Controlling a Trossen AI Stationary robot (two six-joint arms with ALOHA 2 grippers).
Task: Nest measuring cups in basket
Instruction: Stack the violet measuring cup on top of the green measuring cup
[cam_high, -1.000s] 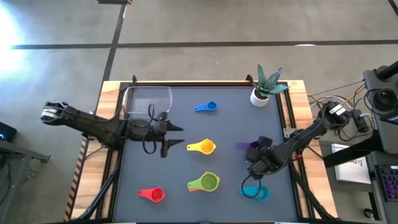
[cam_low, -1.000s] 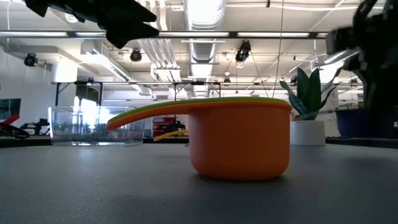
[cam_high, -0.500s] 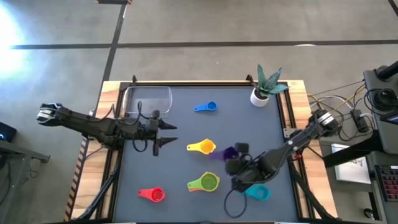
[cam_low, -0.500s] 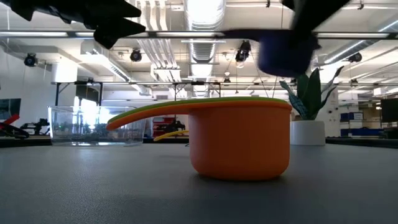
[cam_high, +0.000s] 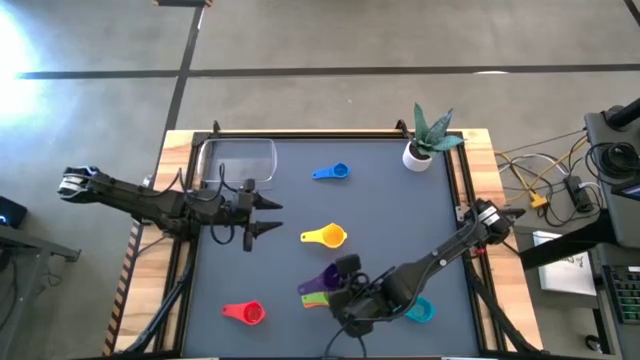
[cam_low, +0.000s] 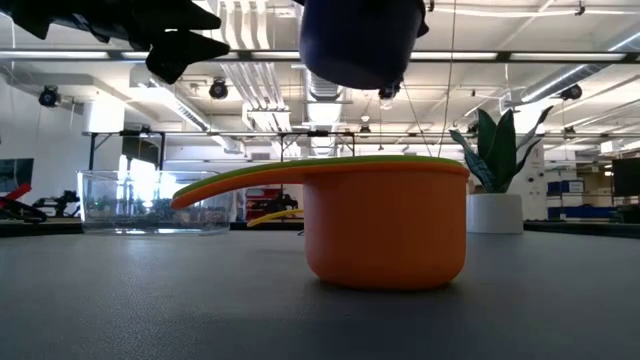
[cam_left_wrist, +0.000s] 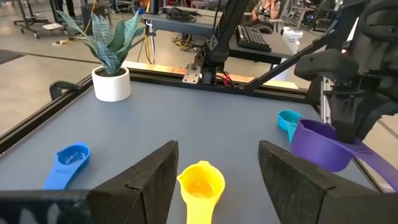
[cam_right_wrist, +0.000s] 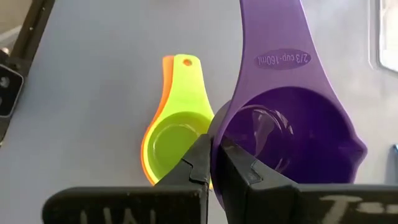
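- The worktop (cam_high: 300, 200) carries the whole job; the clear basket (cam_high: 238, 160) sits at its far left corner and looks empty, so by my reckoning the nesting is at an early stage.
- The right arm reaches low across the near side, and its right hand (cam_high: 345, 288) is clenched on the rim of the purple cup (cam_high: 328, 278), fingers pinching the wall beside the handle, as the right wrist view shows.
- That purple cup hangs in the air just above the green cup (cam_high: 335, 296), which sits nested inside the orange cup (cam_low: 385, 225) on the worktop.
- The step in hand seems to be bringing purple to this stack. Purple looks smaller than green, so it should drop inside, and the order needs no rethinking.
- The left hand (cam_high: 262, 216) hovers near the basket, fingers half open, holding nothing.
- The yellow cup (cam_high: 326, 237) lies mid-worktop, the blue cup (cam_high: 334, 172) farther back, the red cup (cam_high: 245, 312) near the front left, and the teal cup (cam_high: 420, 311) just beside the right arm.
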